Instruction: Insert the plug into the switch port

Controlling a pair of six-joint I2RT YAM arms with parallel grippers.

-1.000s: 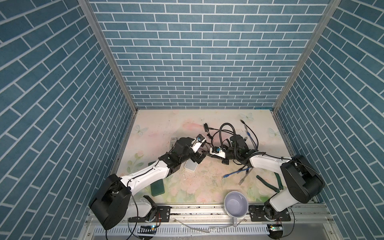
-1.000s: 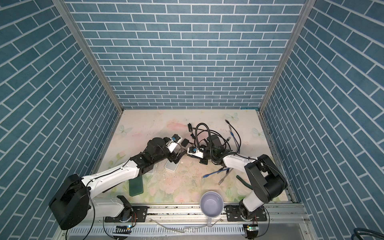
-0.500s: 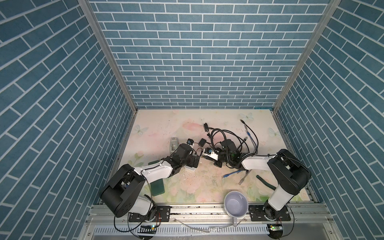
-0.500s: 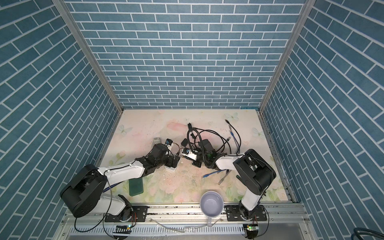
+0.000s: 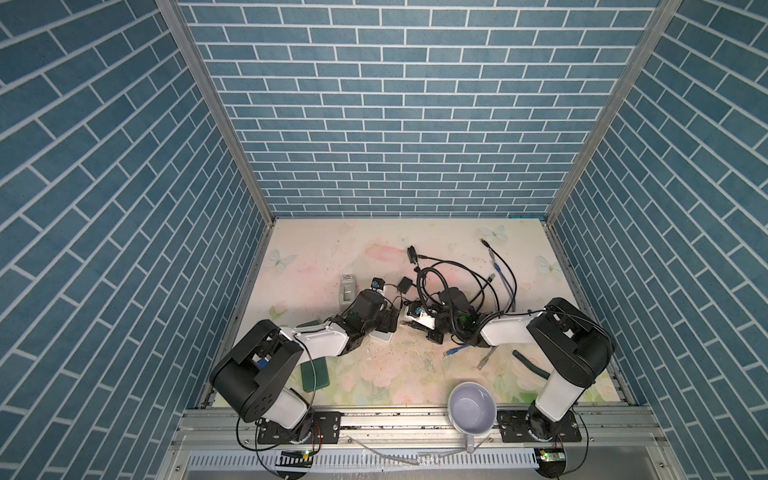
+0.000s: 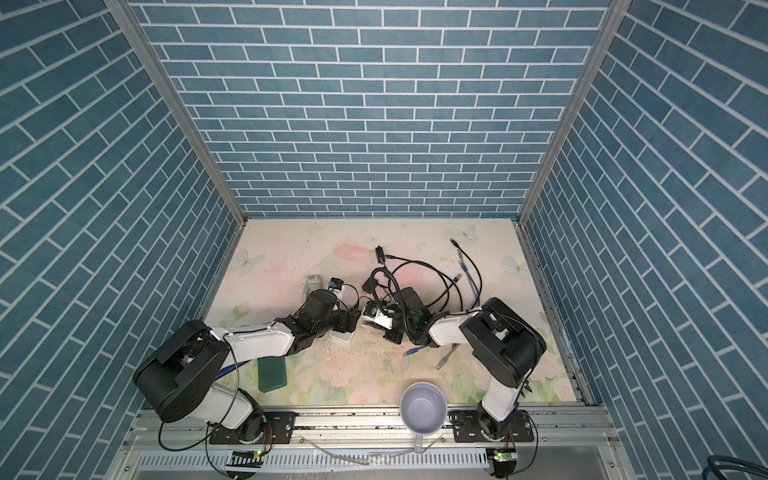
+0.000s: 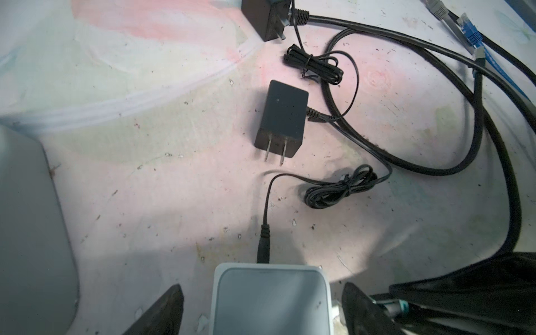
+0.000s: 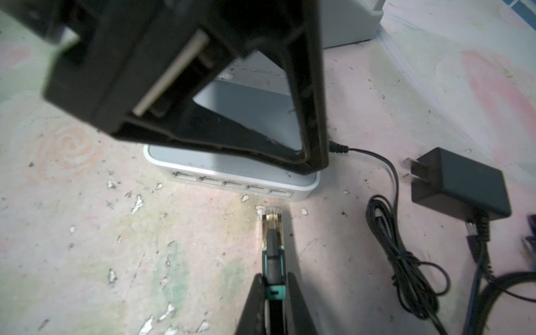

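**Blue-tiled booth, floral tabletop (image 5: 316,249): Ethernet plug (image 8: 272,229) sits just short of the switch (image 8: 249,116)**

Left of the switch lies a grey box (image 5: 348,289), and left and forward of it a green pad (image 5: 314,368); both look out of play. Over the switch itself the left gripper (image 7: 262,293) stands wide, one finger on each side with a gap showing at both. It seems placed to pin the casing so it cannot slide when pushed. On the switch's right face, the port row (image 8: 232,183) looks at the Ethernet plug. The plug points nose-first just off that face, not yet in, roughly level with the ports nearest the power lead (image 7: 264,249). The right gripper (image 8: 274,285) is pinched tight on the plug's teal boot, holding it straight for a clean entry. Farther right of the switch lie a black power adapter (image 7: 282,116), a cable tangle (image 5: 457,274) and a lilac mug (image 5: 473,405).
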